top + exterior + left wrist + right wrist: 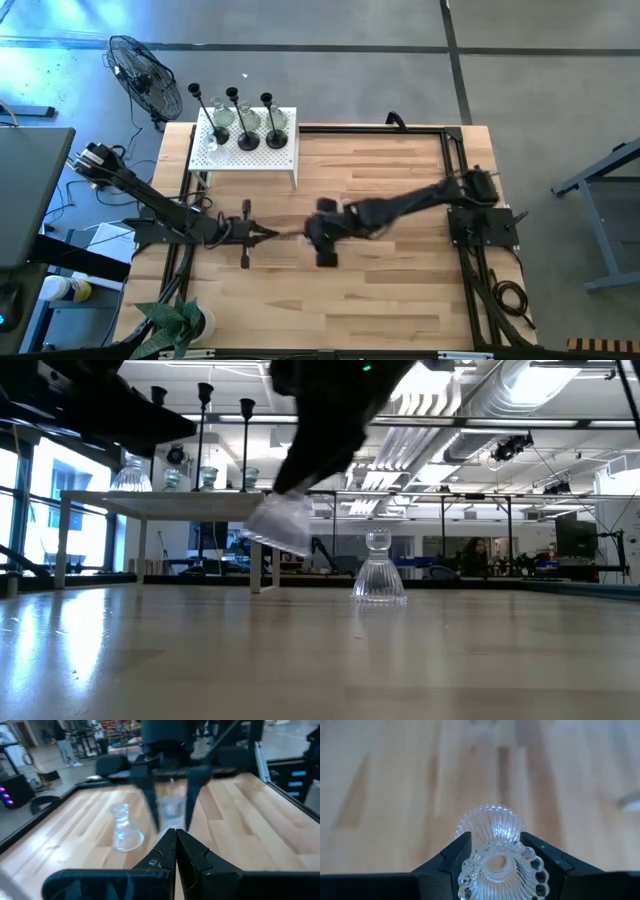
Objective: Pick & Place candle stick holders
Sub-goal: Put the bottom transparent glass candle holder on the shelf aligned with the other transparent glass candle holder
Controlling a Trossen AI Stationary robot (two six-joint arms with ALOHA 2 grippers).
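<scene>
while the wooden table (400, 290) lay mostly bare, the white perforated stand (285, 162) at its far left corner carried three black candle stick holders (248, 135) and some clear glass ones, seemingly as the store for the task. the right arm reached from its base toward the table's middle, and the right gripper (496, 845) had its jaws closed around a ribbed clear glass holder (492, 827), raised off the wood in the low view, probably for carrying. the left gripper (172, 837) was held up above the table, nearer than the stand, jaws pressed together on nothing, likely waiting. a second glass holder (379, 570) stood upright on the table beside the carried one. no writing could be read.
</scene>
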